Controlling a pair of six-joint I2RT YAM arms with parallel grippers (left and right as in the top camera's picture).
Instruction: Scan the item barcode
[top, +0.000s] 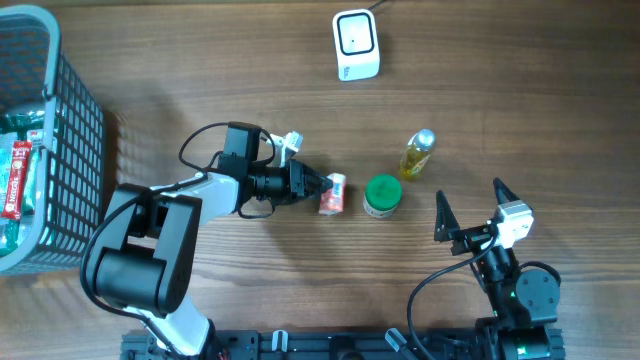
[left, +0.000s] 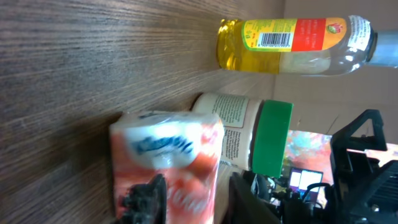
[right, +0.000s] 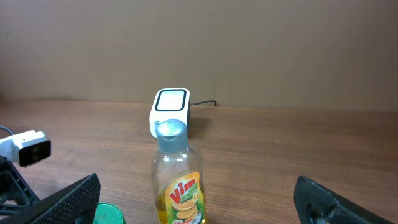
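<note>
Grey mesh basket (top: 75, 140) sat at the left edge of the wood-grain counter (top: 200, 80). It held a red packet (top: 14, 180) plus other goods, possibly snacks, too small to tell. Yellow Vim bottle (top: 417, 155) stood upright right of centre. Green-lidded jar (top: 382, 196) was near it, apart.

Brown wood-grain table (top: 200, 60); grey mesh basket (top: 75, 130) upper left; white scanner (top: 356, 45); yellow bottle (top: 416, 157), grey cap (right: 171, 129), red label (left: 305, 34); green-lidded white jar (top: 382, 195); orange-white packet (top: 332, 193), blue lettering (left: 163, 146).

Wooden table (top: 200, 60), white scanner (top: 356, 44), grey basket (top: 80, 150), tissue pack (top: 332, 193), green-lidded jar (top: 382, 196), yellow bottle (top: 417, 155) upright
</note>
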